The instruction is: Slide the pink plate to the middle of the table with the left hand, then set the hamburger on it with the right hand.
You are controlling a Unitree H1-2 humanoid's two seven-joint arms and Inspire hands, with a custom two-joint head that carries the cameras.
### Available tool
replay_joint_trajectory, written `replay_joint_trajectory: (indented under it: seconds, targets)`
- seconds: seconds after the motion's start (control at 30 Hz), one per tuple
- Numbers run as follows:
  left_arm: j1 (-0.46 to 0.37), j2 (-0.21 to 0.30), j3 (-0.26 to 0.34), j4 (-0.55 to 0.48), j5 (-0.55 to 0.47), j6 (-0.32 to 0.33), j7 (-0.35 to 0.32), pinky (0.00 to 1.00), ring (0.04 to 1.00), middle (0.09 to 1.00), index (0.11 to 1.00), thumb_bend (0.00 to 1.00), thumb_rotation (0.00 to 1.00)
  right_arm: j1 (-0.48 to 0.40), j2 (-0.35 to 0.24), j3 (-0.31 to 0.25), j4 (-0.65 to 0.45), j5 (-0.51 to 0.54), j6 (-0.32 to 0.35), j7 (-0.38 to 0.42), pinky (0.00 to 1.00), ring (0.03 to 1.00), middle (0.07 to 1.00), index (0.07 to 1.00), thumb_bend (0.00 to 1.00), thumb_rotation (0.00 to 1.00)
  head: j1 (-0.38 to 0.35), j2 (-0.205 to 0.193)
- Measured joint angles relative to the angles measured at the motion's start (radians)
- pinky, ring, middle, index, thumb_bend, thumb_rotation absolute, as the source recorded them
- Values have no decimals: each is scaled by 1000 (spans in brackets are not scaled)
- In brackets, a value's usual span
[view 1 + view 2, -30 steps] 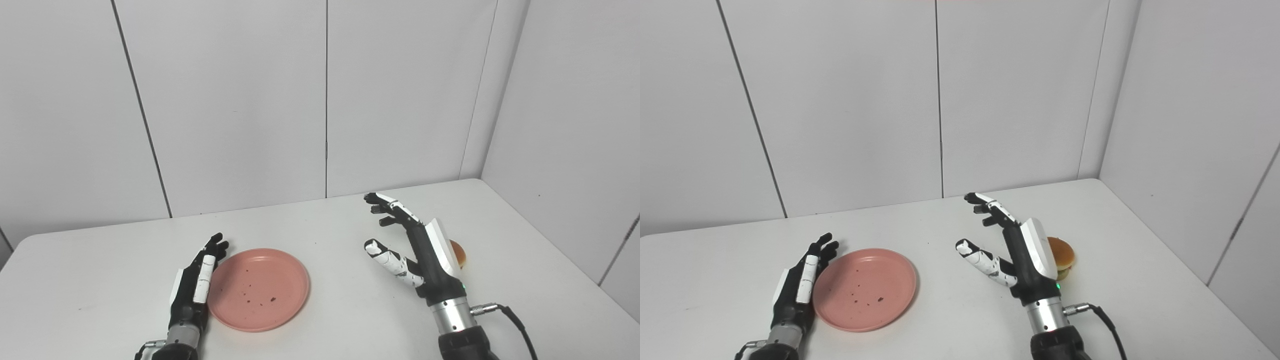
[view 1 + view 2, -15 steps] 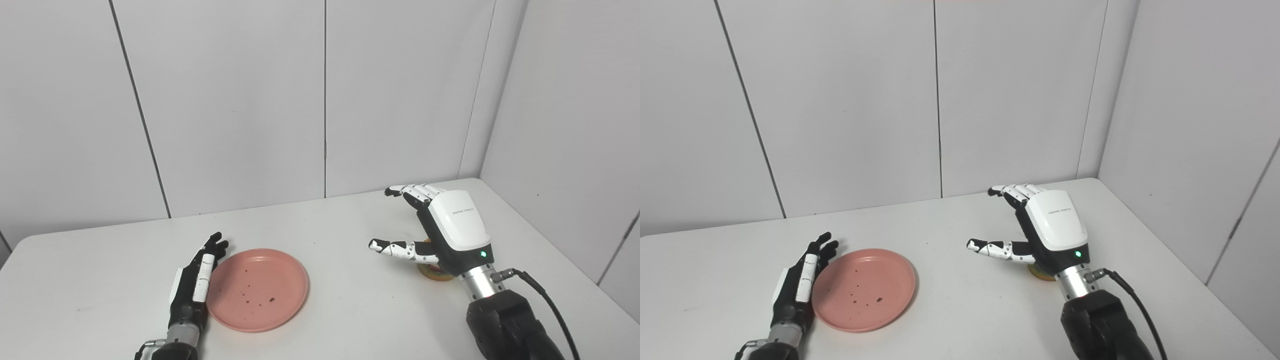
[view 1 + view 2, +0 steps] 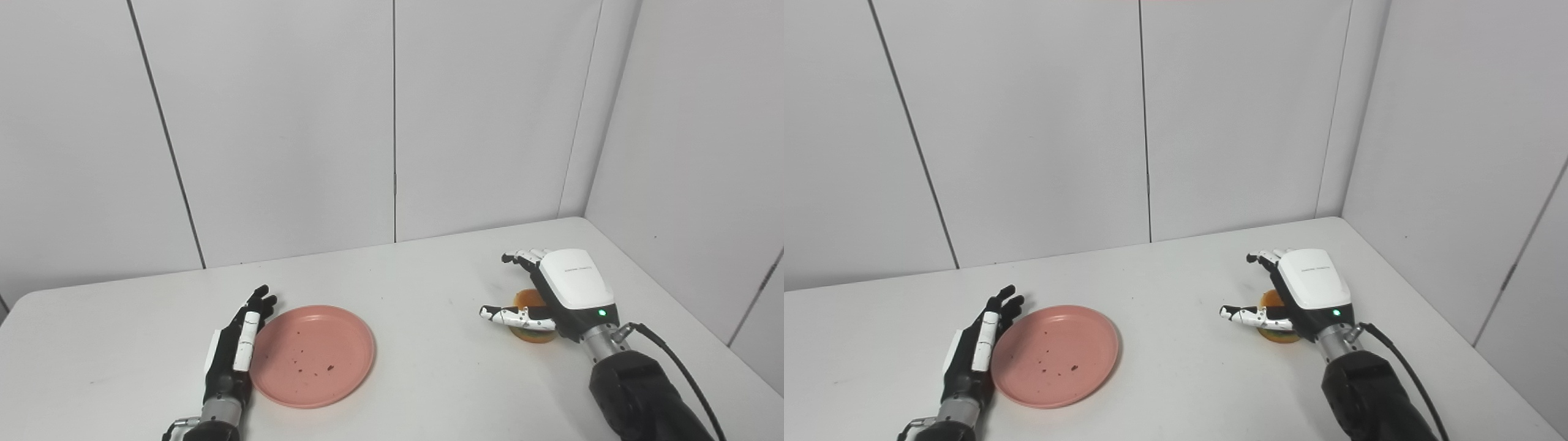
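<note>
The pink plate [image 3: 312, 354] lies on the white table [image 3: 429, 288], left of its middle, with dark crumbs on it. My left hand [image 3: 236, 346] lies open and flat against the plate's left rim. The hamburger [image 3: 530, 318] sits on the table at the right, mostly hidden under my right hand [image 3: 554, 294]. That hand is palm down over the hamburger, fingers curved past its far side and thumb in front of it, still apart and not closed on it. The hamburger also shows in the right eye view [image 3: 1276, 318].
Grey wall panels stand close behind the table and along its right side [image 3: 692, 184]. A black cable [image 3: 680, 373] hangs from my right wrist. The table's right edge runs close to the hamburger.
My right hand has turned palm down, moved right and lowered over the hamburger, with fingers curling around it. The left hand and plate have stayed still. The camera has shifted slightly.
</note>
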Motion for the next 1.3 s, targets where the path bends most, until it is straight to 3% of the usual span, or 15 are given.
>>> replay_joint_trajectory:
  seconds: [0.27, 0.5, 0.87, 1.13, 1.3]
  targets:
    - [3, 0, -1, -10, 0, 4, 0, 965, 904, 863, 853, 803, 967, -25, -18, 37, 106, 26, -1, -73, 563, 665, 704, 693, 748, 907, 0, 3]
    - [5, 1, -4, -16, 1, 10, 1, 962, 900, 859, 847, 807, 961, -41, -25, 55, 157, 68, 0, -79, 636, 713, 728, 712, 753, 928, 5, 3]
    - [8, 2, -6, -25, 1, 16, 2, 953, 899, 857, 844, 806, 963, -55, -39, 83, 216, 117, 0, -91, 568, 687, 719, 699, 748, 913, 8, 9]
    - [11, 3, -8, -35, 1, 24, 2, 959, 899, 854, 844, 833, 951, -57, -39, 103, 247, 137, 0, -95, 631, 717, 732, 706, 735, 882, 14, 12]
    - [13, 3, -9, -40, 1, 29, 2, 954, 901, 856, 845, 824, 958, -69, -39, 117, 284, 146, -1, -103, 576, 674, 711, 691, 718, 867, 15, 14]
